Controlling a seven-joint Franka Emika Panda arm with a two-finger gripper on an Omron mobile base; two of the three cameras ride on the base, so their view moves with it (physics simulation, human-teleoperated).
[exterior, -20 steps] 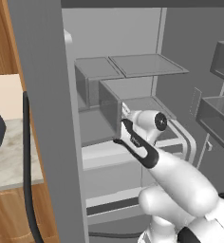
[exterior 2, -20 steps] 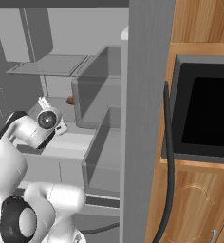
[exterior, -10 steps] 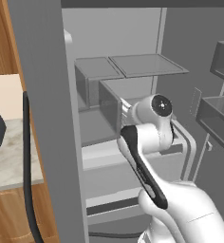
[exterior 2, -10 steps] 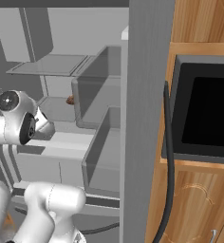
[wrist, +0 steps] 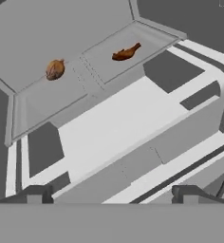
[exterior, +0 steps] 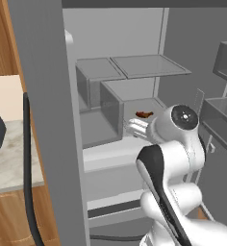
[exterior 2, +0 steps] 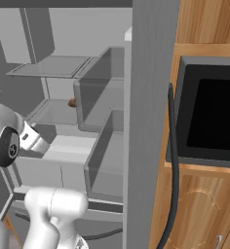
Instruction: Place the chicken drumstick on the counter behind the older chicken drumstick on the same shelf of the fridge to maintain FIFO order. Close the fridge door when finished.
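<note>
Two chicken drumsticks lie on the fridge's pale shelf. In the hand view a plump one sits to the left and a slimmer one to the right. One drumstick shows past my arm in the left base view, and one in the right base view. My gripper is open and holds nothing. It hangs back from the shelf, over the white drawer fronts. The fridge stands with its doors open. The counter lies to the left.
Translucent drawer boxes stand on the left of the shelves. The open right door carries bins close to my elbow. A black oven sits in wooden cabinets right of the fridge. A dark fridge door handle is there.
My arm has drawn back from the shelf. Both drumsticks stay on the shelf.
</note>
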